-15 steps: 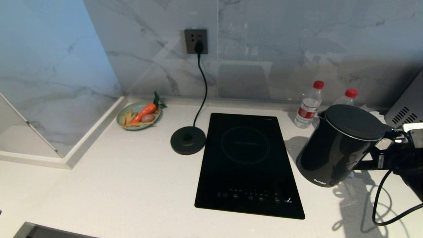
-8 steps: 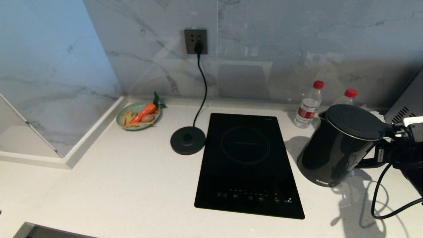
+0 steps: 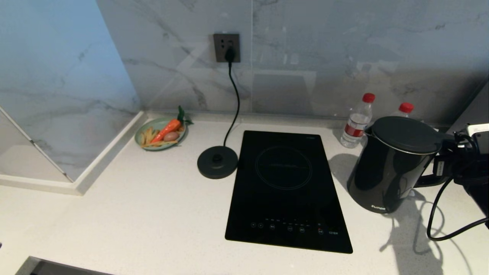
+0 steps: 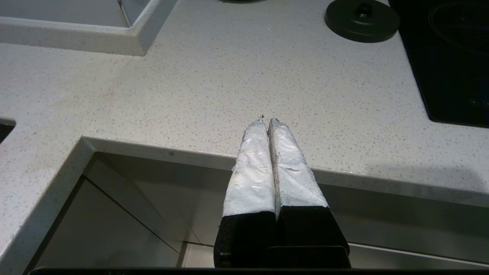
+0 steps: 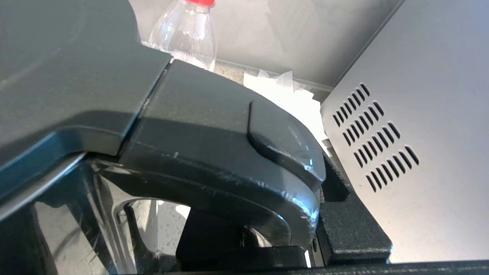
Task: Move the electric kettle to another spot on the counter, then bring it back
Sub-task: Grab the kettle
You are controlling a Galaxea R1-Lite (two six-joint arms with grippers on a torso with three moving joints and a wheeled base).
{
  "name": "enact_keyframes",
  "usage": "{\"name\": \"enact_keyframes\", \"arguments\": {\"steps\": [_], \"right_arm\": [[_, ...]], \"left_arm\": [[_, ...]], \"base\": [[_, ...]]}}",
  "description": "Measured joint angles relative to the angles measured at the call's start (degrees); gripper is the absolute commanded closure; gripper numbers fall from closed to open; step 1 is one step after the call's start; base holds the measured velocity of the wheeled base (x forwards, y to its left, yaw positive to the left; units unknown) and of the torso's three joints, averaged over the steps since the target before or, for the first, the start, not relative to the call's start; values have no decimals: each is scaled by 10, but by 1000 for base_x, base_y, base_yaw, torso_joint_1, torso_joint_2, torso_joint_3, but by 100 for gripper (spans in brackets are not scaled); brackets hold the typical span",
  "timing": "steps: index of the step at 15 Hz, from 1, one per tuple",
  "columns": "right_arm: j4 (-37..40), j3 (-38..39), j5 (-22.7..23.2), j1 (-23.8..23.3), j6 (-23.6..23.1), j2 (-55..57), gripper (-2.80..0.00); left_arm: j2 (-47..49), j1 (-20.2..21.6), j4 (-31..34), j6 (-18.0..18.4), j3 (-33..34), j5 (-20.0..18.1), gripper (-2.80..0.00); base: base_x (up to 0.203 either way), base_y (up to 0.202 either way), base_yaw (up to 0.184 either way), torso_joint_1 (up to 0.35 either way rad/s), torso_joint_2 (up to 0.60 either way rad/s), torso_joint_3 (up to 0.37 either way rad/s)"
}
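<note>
The electric kettle [image 3: 387, 168], glossy black with a flat lid, is held to the right of the black cooktop [image 3: 284, 191]. I cannot tell whether its base touches the stone. My right gripper [image 3: 439, 170] comes in from the right edge and is shut on the kettle's loop handle [image 5: 229, 160]. In the right wrist view, black fingers [image 5: 355, 221] clamp either side of that handle. My left gripper [image 4: 268, 121] is shut on nothing and hovers over the counter's front edge by the sink cutout, outside the head view.
The round black power base [image 3: 217, 162] sits left of the cooktop, its cord running up to a wall socket [image 3: 227, 47]. Two red-capped bottles [image 3: 357, 121] stand behind the kettle. A grey vented appliance [image 5: 401, 133] is close on the right. A green plate [image 3: 139, 134] holds a carrot at back left.
The kettle was tilted with its lid towards the camera. It has swung a little towards upright in the right gripper and shifted slightly back. The left arm has not moved.
</note>
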Motion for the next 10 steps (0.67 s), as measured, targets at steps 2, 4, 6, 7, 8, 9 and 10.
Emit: {"name": "enact_keyframes", "arguments": {"steps": [2,4,6,7,8,9,10], "right_arm": [[0,-4,-1,0,2,-1,0],[1,-14,-2,1,8,-2,0],[1,-30,-12,6,23,-2,0],[1,-42,-24,11,30,-2,0],[3,-53,-33,17,35,-2,0],[1,-61,-36,22,39,-2,0],[1,-64,-36,27,41,-2,0]], "left_arm": [[0,0,0,0,0,0,0],[0,0,0,0,0,0,0],[0,0,0,0,0,0,0],[0,0,0,0,0,0,0],[0,0,0,0,0,0,0],[0,0,0,0,0,0,0],[0,0,0,0,0,0,0]], "base": [[0,0,0,0,0,0],[0,0,0,0,0,0],[0,0,0,0,0,0],[0,0,0,0,0,0],[0,0,0,0,0,0],[0,0,0,0,0,0],[0,0,0,0,0,0]]}}
